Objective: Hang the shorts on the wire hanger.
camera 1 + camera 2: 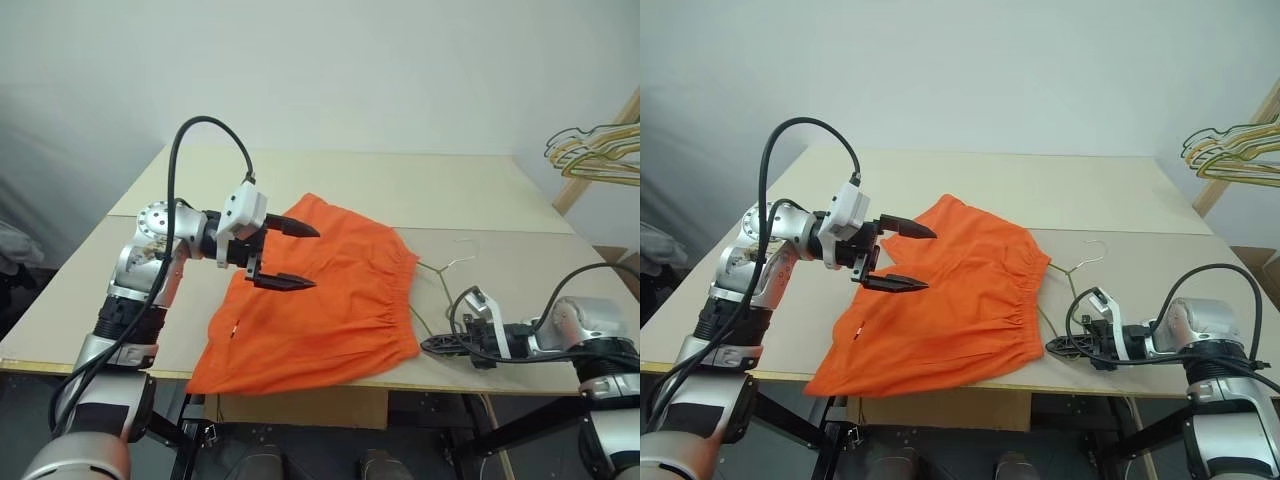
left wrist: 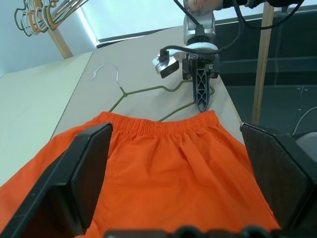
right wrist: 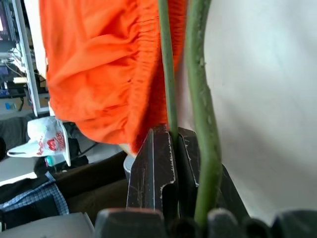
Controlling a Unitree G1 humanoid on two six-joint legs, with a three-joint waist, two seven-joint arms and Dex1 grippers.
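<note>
Head view, centre: the shorts (image 1: 320, 295) lie flat on the table (image 1: 480, 190), waistband toward frame right, one corner hanging over the near edge. Right of centre, the hanger (image 1: 445, 270) lies partly under the waistband, its hook pointing to the upper right. At left of centre my left gripper (image 1: 285, 255) hovers above the shorts with its fingers spread wide and nothing between them. At lower right my right gripper (image 1: 437, 345) sits low at the table edge, fingers pressed together; the right wrist view shows them pinching one wire of the hanger (image 3: 168, 74), with the second wire running just beside the fingers rather than in them. Spare hangers (image 1: 595, 150) hang at the upper right margin. Risks, as I judge them: the thin wire may twist or slip in so narrow a pinch; lifting could drag the waistband along and bunch the fabric; the overhanging corner may pull the shorts off the table if they are disturbed.
</note>
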